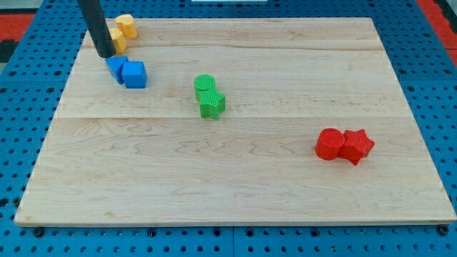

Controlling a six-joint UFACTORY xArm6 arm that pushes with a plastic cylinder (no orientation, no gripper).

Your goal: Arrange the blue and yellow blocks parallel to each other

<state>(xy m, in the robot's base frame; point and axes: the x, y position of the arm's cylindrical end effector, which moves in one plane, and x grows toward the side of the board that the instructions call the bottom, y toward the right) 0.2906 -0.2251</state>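
Note:
My tip (105,54) stands at the view's top left, just above the blue blocks and just below-left of the yellow ones. A blue cube (134,74) lies touching a smaller blue block (116,68) on its left; the tip is right at that smaller block's top edge. Two yellow blocks sit near the board's top-left corner: one rounded yellow block (126,26) and a second yellow block (117,38) partly hidden behind the rod.
A green cylinder (204,83) touches a green star-like block (212,103) near the board's middle. A red cylinder (329,143) touches a red star (356,145) at the right. The wooden board (235,185) lies on a blue pegboard.

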